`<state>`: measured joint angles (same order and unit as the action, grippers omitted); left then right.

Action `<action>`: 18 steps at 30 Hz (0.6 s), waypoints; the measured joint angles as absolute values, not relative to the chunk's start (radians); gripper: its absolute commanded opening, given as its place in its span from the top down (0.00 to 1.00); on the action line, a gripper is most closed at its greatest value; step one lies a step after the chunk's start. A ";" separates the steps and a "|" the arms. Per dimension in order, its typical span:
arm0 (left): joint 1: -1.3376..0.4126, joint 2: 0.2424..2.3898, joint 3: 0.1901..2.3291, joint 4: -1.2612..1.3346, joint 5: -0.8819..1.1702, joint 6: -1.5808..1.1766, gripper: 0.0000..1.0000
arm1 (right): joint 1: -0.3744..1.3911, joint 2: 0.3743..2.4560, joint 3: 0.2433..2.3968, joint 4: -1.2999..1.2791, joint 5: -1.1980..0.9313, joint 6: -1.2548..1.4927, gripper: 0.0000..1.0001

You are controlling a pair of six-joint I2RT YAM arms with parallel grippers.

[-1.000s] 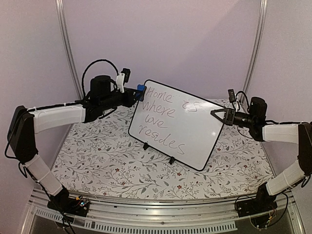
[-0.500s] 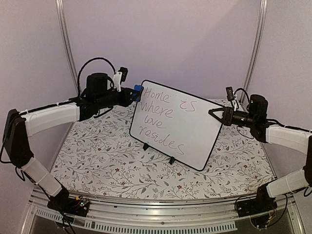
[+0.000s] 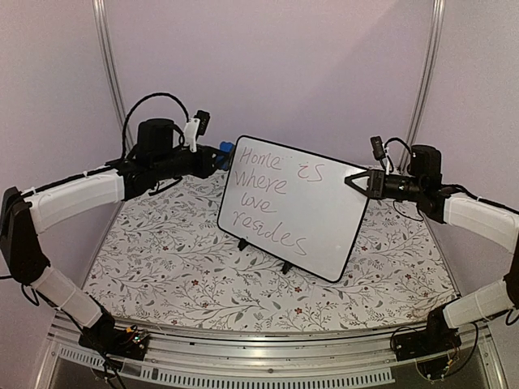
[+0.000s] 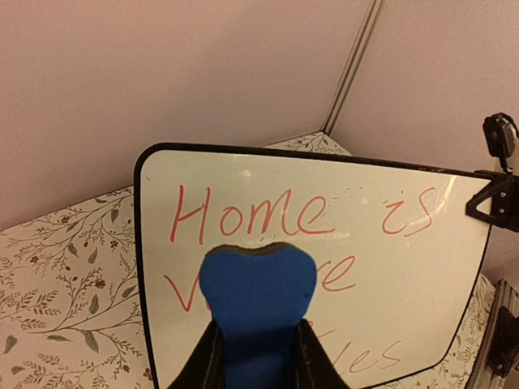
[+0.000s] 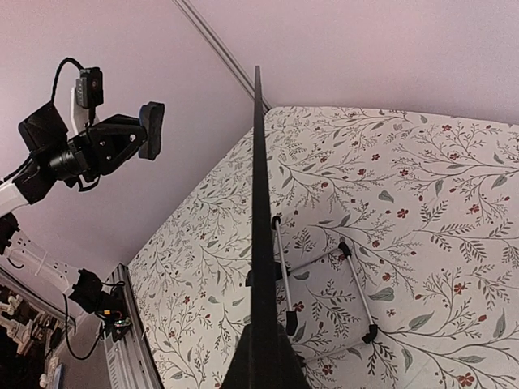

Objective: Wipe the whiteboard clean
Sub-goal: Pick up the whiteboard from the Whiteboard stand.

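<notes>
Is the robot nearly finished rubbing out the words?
Not nearly. Ready: the left gripper holds the blue eraser, and the right gripper pinches the whiteboard at its edge. In hand: the eraser hovers near the top corner. Left: all the writing, nothing wiped.

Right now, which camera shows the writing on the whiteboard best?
The left wrist view: the writing faces it close up, though the blue eraser hides part. The top view shows every line, smaller. The right wrist sees only the whiteboard edge-on.
</notes>
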<state>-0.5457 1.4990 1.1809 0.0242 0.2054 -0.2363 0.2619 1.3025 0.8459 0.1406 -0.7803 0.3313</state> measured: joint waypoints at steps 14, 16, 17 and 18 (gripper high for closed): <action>-0.546 1.550 1.237 0.036 0.167 -0.164 0.98 | 0.316 1.270 0.843 0.109 -0.804 0.287 1.00; -0.546 1.551 1.238 0.035 0.163 -0.163 0.99 | 0.319 1.265 0.838 0.108 -0.804 0.286 1.00; -0.546 1.551 1.238 0.034 0.162 -0.164 1.00 | 0.320 1.260 0.834 0.108 -0.802 0.286 1.00; -0.546 1.551 1.238 0.034 0.158 -0.165 1.00 | 0.321 1.253 0.830 0.107 -0.800 0.283 1.00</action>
<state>-0.5457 1.5509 1.2377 0.0341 0.1581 -0.1650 0.3210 1.2530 0.8295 0.1070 -0.7998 0.2832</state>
